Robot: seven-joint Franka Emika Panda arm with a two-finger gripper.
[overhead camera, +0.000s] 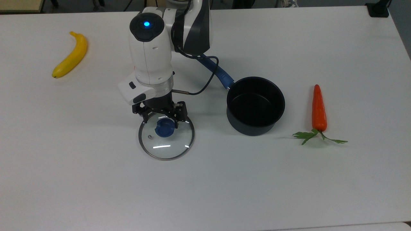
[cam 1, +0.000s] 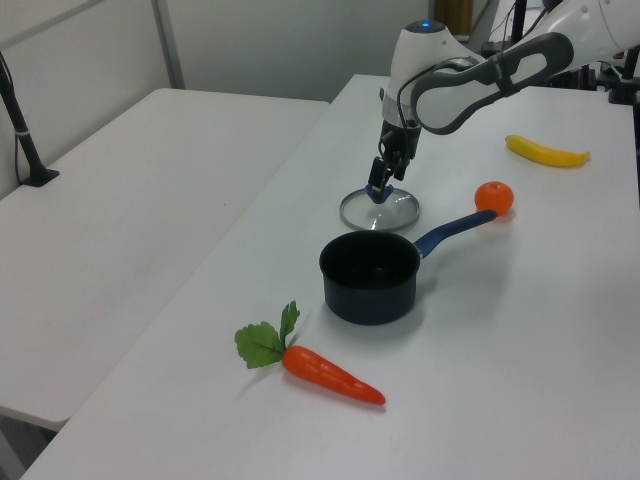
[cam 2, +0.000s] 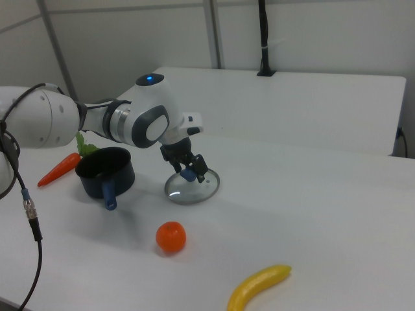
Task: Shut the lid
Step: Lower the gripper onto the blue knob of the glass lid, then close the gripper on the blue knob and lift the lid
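Observation:
The lid point(overhead camera: 167, 146) is round clear glass with a metal rim and a blue knob point(overhead camera: 164, 127). It is to the left of the pan in the top view. My gripper point(overhead camera: 163, 121) comes straight down onto the knob and is open over it, with a finger on either side. In the right view the lid point(cam 2: 194, 189) lies under the gripper point(cam 2: 188, 172), on the table. The black saucepan point(overhead camera: 250, 128) with its blue handle point(overhead camera: 218, 73) stands open and empty to the right in the top view. In the left view it point(cam 1: 368, 292) sits nearer than the lid point(cam 1: 380, 210).
A banana point(overhead camera: 71, 55) lies far left in the top view. A carrot point(overhead camera: 319, 109) with green leaves lies right of the pan. An orange point(cam 1: 494, 197) rests by the end of the pan handle. White table point(overhead camera: 205, 192) stretches in front.

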